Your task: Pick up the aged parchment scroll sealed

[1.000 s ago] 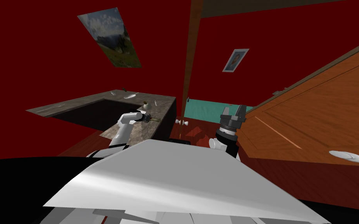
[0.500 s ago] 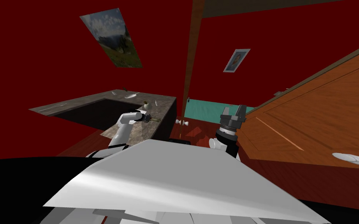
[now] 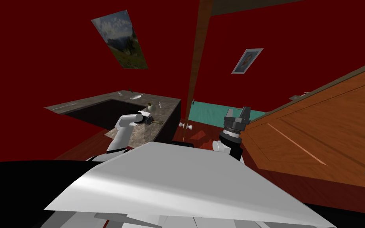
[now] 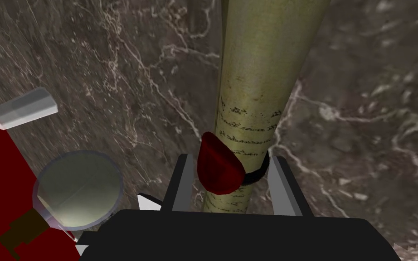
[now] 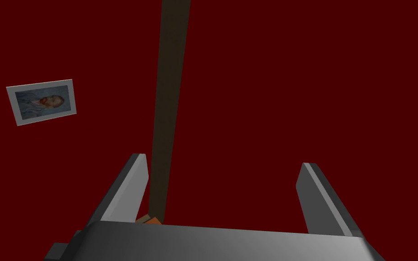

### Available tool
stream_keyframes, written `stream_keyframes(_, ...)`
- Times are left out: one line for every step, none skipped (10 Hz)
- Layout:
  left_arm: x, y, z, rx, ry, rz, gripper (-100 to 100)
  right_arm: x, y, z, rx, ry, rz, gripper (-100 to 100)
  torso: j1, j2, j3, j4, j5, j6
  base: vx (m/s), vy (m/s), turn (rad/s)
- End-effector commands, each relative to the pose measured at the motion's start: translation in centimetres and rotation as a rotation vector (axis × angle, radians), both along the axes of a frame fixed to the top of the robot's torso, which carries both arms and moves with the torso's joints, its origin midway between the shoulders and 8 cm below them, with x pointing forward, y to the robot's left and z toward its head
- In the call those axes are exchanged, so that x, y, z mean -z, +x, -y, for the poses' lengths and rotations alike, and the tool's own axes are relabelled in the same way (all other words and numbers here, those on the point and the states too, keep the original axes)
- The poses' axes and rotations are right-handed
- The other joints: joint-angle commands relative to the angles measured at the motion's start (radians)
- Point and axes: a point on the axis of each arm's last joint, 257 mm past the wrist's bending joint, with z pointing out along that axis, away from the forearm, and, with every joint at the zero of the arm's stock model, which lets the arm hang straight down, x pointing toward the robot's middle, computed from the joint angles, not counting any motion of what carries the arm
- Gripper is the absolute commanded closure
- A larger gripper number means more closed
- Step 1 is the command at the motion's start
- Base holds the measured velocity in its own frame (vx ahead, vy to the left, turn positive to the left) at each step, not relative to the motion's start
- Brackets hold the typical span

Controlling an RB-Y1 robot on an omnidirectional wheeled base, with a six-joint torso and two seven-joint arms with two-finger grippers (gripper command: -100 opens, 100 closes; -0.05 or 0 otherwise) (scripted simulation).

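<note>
scroll [image 4: 258,81] pinched in left hand [image 4: 230,160]

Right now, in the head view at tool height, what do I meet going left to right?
Left tool shut on the scroll → small white knob → right tool, open → wooden panelled door.

The counter [image 4: 362,90] carries one scroll [image 4: 253,90], one round flask [image 4: 79,188], one small white tube [image 4: 20,110] and, near its far edge, one plate [image 3: 136,96]. The wall [image 3: 39,59] bears one landscape picture [image 3: 120,38] and one portrait [image 3: 247,60].
</note>
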Motion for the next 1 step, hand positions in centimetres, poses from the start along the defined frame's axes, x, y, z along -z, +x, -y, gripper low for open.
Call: stream_keyframes(0.00, 0.00, 0.00, 0.000, 0.000, 0.000, 0, 0.00, 0.00, 0.00, 0.000, 0.000, 0.000, 0, 0.000, 0.000, 0.000, 0.000, 0.000, 0.000, 0.000, 0.000, 0.000)
